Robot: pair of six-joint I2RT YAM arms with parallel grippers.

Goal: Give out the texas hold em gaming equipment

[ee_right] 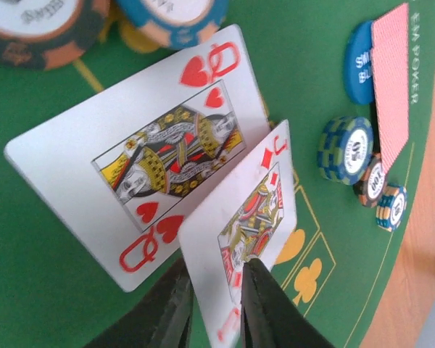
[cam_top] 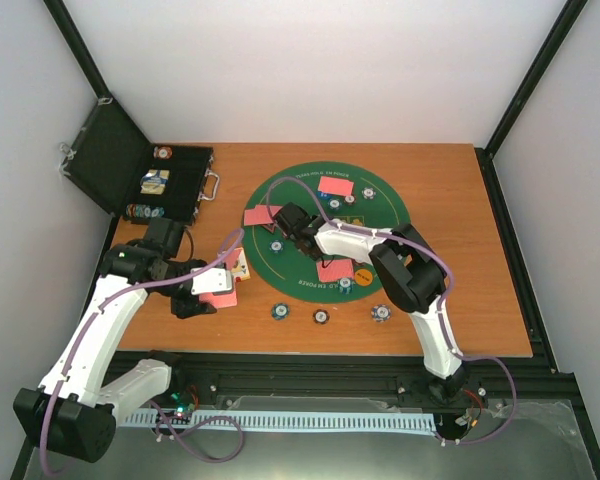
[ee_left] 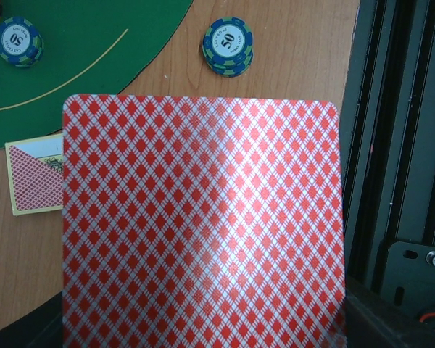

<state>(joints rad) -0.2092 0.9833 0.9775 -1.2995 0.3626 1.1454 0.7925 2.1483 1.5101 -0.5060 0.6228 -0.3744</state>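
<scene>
Between the dark fingers of the right claw (ee_right: 217, 279) a red jack (ee_right: 250, 210) stands loose, face up and tilted, overlapping the queen of hearts (ee_right: 145, 152) that lies on the green mat (ee_right: 43, 275). Farther out sit stacked chips (ee_right: 346, 151) and a blue button (ee_right: 359, 61). Over the wooden table (ee_left: 290, 80), the left claw (cam_top: 208, 293) is clenched on a red-backed card (ee_left: 203, 225), with a 50 chip (ee_left: 227, 45) on the wood nearby.

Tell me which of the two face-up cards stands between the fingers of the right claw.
The jack, marked with a red J: its lower end sits between the fingers of the right claw. The queen of hearts is beside it, outside the fingers.
</scene>
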